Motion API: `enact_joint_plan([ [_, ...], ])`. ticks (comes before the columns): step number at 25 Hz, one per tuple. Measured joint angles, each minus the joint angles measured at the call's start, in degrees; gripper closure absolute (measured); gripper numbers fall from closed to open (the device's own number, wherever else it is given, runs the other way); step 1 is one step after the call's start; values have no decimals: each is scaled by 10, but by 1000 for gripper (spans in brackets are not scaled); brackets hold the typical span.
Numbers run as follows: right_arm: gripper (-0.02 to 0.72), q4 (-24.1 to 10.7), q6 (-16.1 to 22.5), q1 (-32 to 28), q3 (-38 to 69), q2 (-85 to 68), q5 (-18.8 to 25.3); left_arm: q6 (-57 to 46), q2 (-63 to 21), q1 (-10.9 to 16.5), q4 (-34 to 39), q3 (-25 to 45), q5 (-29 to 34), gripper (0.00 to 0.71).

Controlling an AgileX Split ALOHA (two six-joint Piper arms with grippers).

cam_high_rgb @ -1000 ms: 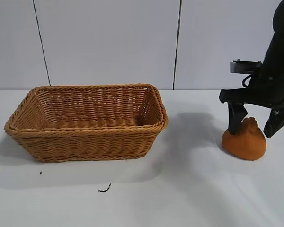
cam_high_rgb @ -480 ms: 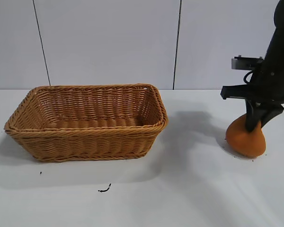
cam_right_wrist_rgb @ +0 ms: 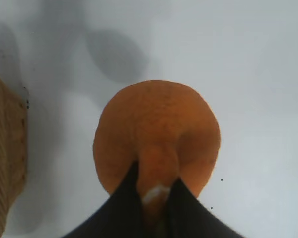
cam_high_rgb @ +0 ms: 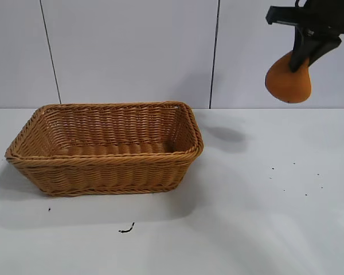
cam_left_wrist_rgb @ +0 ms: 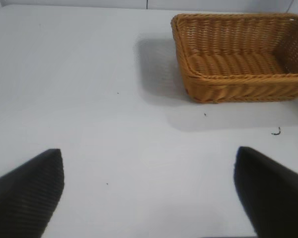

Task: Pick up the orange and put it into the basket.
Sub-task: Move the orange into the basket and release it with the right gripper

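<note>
The orange [cam_high_rgb: 287,80] hangs high above the table at the right, held by its knobby neck. My right gripper [cam_high_rgb: 303,57] is shut on that neck. In the right wrist view the orange [cam_right_wrist_rgb: 156,131] fills the middle, with the black fingers [cam_right_wrist_rgb: 124,208] pinching the neck on both sides. The wicker basket [cam_high_rgb: 23,146] stands on the table at the left, well apart from the orange; its corner shows in the right wrist view [cam_right_wrist_rgb: 5,163]. My left gripper [cam_left_wrist_rgb: 149,183] is open and empty over bare table, with the basket [cam_left_wrist_rgb: 213,87] farther off.
The white table [cam_high_rgb: 258,217] carries small dark specks at the right [cam_high_rgb: 286,177] and a small dark scrap [cam_high_rgb: 126,230] in front of the basket. A panelled wall stands behind.
My right gripper closed on the orange's neck and lifted it from the table at the right to high in the air. Dark specks are left where it lay.
</note>
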Motion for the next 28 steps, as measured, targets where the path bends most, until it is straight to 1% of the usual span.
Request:
enact_joint_plan([
  [6, 681, 0, 12, 95, 0, 3, -53, 0, 0, 0, 0, 0, 1, 44],
  [8, 681, 1, 23, 133, -1, 14, -78, 0, 0, 0, 0, 0, 0, 44],
  [13, 681, 1, 36, 198, -1, 63, -137, 0, 0, 0, 0, 0, 0, 44],
  [15, 681, 2, 46, 215, -1, 90, -162, 0, 0, 0, 0, 0, 0, 44],
  [18, 681, 7, 56, 221, -1, 131, -191, 0, 0, 0, 0, 0, 0, 44],
  [23, 680, 8, 60, 221, -1, 184, -198, 0, 0, 0, 0, 0, 0, 44],
  [24, 664, 8, 60, 221, 0, 188, -197, 0, 0, 0, 0, 0, 0, 44],
  [25, 629, 9, 60, 221, 0, 189, -197, 0, 0, 0, 0, 0, 0, 44],
  [27, 500, 11, 60, 221, 0, 188, -198, 0, 0, 0, 0, 0, 0, 44],
  [28, 398, 12, 60, 221, -2, 187, -198, 0, 0, 0, 0, 0, 0, 44],
])
